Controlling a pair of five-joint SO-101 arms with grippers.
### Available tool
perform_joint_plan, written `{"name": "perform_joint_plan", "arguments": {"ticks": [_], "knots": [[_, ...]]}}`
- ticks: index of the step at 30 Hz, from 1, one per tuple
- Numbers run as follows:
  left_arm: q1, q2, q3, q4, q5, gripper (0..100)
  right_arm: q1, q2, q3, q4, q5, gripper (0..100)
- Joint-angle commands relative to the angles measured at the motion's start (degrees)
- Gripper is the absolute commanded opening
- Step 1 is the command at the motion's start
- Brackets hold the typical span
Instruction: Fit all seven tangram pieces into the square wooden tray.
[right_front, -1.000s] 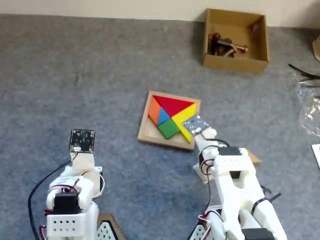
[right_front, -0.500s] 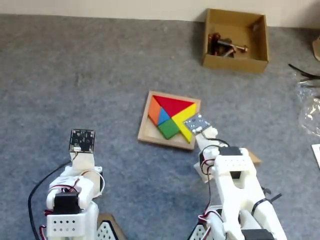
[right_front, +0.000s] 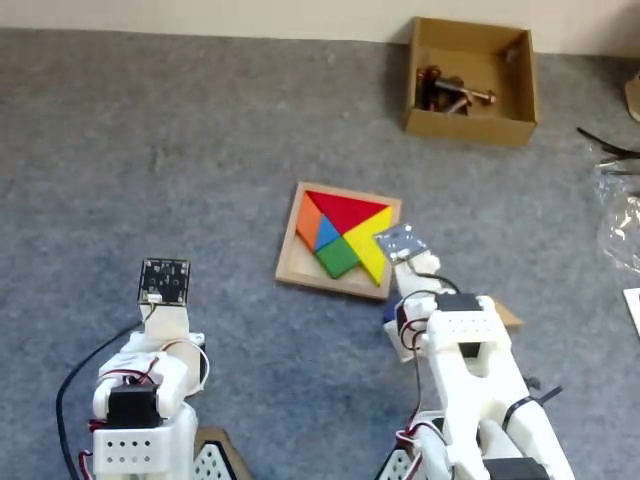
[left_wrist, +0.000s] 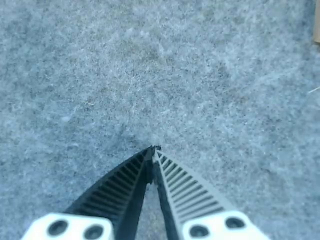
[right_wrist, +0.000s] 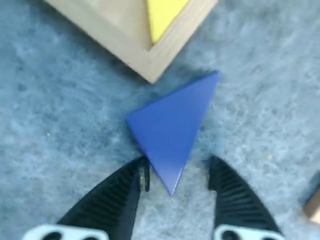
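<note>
The blue triangular tangram piece is found lying flat on the grey felt table cover, just beside one corner of the square wooden tray and seemingly not touching it; the right gripper is held spread apart, with one black ribbed finger on either side of the triangle's narrow tip and nothing clamped yet; this straddle is judged to be chosen so that the two slanted edges can be pinched once the jaws are brought together; inside the tray a large red triangle, an orange parallelogram, a small blue triangle, a green square and a yellow piece are already seated edge to edge; bare wood is left beside the yellow piece at the corner nearest the gripper, which is judged to be the gap meant for what remains; the left gripper is pressed shut on nothing, low over bare felt and well apart from the tray, presumably parked there so that the working side is left free
</note>
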Motion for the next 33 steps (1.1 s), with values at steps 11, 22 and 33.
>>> {"name": "perform_joint_plan", "arguments": {"ticks": [11, 22, 33], "knots": [[-0.7, -0.3, 1.3, 0.4, -0.4, 1, -0.7, -2.0, -12.9, 10.2, -8.6, 22.0], [-0.7, -0.3, 1.3, 0.4, -0.4, 1, -8.4, -1.3, -15.9, 9.2, -14.7, 22.3], [-0.7, -0.3, 1.3, 0.4, -0.4, 1, -8.6, -1.3, -10.5, 0.7, -21.1, 22.4]]}}
